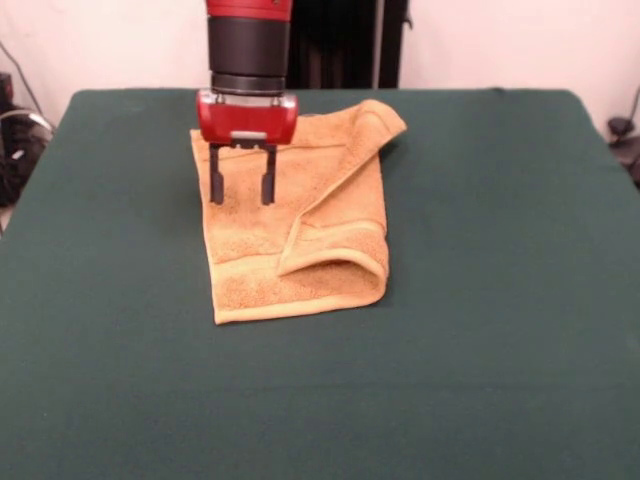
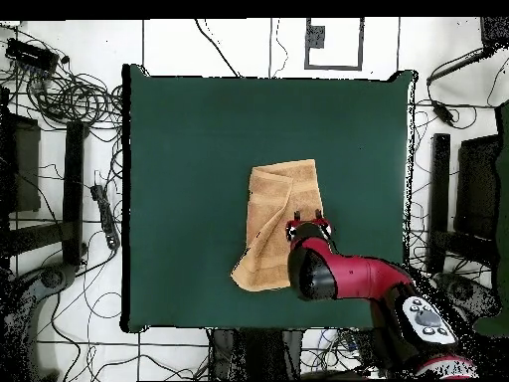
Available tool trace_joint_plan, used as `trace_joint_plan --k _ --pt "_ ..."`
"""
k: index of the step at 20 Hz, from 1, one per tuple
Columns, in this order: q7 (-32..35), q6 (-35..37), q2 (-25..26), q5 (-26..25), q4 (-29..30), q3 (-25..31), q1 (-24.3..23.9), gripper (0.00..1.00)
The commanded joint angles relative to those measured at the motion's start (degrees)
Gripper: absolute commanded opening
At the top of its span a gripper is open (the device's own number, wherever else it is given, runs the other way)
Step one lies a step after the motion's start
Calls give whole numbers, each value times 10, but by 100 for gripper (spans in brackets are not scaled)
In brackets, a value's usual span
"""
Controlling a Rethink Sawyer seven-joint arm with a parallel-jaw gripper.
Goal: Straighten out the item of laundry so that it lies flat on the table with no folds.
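The golden-orange towel (image 1: pixel 250 262) lies on the dark green table (image 1: pixel 480 300), a little left of centre and toward the far side. Its right side is folded over itself: a flap (image 1: pixel 345 195) runs from the far right corner down to a rounded fold near the front edge. My gripper (image 1: pixel 242 198) hangs down at a slight tilt over the towel's far left part, open and empty, with its tips at or just above the cloth. In the overhead view the gripper (image 2: pixel 308 216) is over the right edge of the towel (image 2: pixel 276 224) on the table (image 2: pixel 179 179).
Green cloth stretches wide on all sides of the towel but the far one. In the overhead view, cables (image 2: pixel 70 95) and dark equipment (image 2: pixel 467 189) lie on the floor round the table. A dark stand (image 1: pixel 345 40) rises behind the table's far edge.
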Motion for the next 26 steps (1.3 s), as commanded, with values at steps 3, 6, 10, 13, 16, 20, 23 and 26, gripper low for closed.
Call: trace_joint_plan --k 3,6,10,13,16,20,23,26 --pt "120 -66 54 23 38 10 29 100" --pt "115 -64 57 24 35 11 28 100" --pt "121 -72 58 34 42 6 34 100" --pt "142 -72 51 62 70 -6 50 100" --pt "169 -49 19 100 124 -16 65 100" --pt "226 -26 -57 190 234 -47 115 100" --pt "245 -21 -81 248 281 -46 141 100" --pt "250 -21 -90 286 300 -42 158 100"
